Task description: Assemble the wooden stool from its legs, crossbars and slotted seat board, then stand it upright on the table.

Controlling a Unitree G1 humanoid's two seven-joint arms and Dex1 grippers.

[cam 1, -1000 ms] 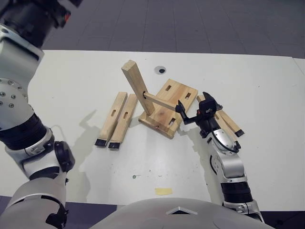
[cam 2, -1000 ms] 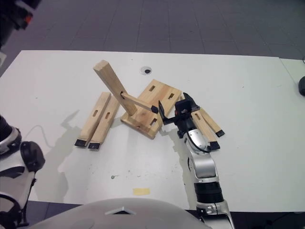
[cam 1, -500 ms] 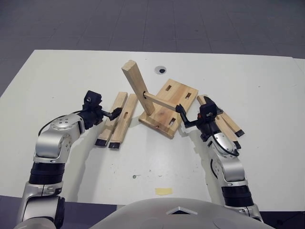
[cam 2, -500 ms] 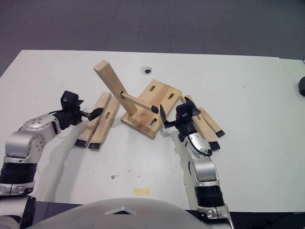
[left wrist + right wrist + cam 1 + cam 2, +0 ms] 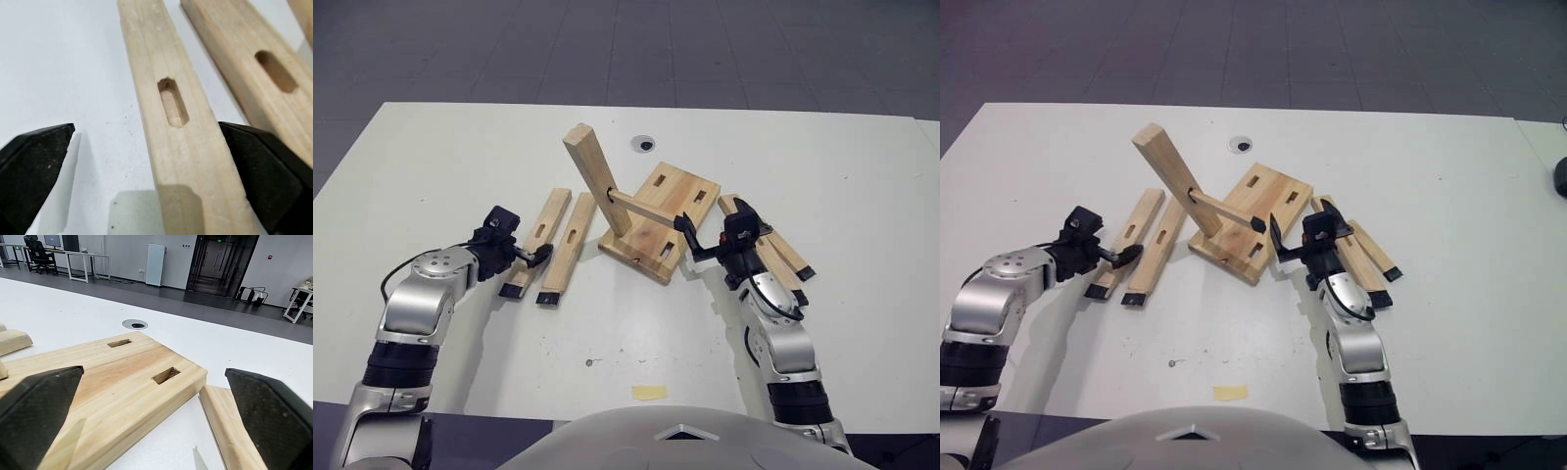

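**Left gripper straddles the outer leg**

We see the left gripper (image 5: 532, 255) spread, one finger either side of the outermost leg (image 5: 551, 217), close to its black-capped foot. That leg lies flat on the white table (image 5: 460, 157), long axis running 1 to 7 o'clock. We judge the left arm much the nearer for this grasp. The right gripper (image 5: 707, 223), also spread, hovers at the 3 o'clock edge of the slotted seat board (image 5: 661, 211). The wood is pale, smooth and square-edged, with an oval mortise.

Silver-grey arms (image 5: 781, 343), black joints (image 5: 442, 318).
Black wedge fingers (image 5: 34, 166) on left claw (image 5: 146, 128) and right claw (image 5: 154, 372); thin black cable (image 5: 393, 277) at left.
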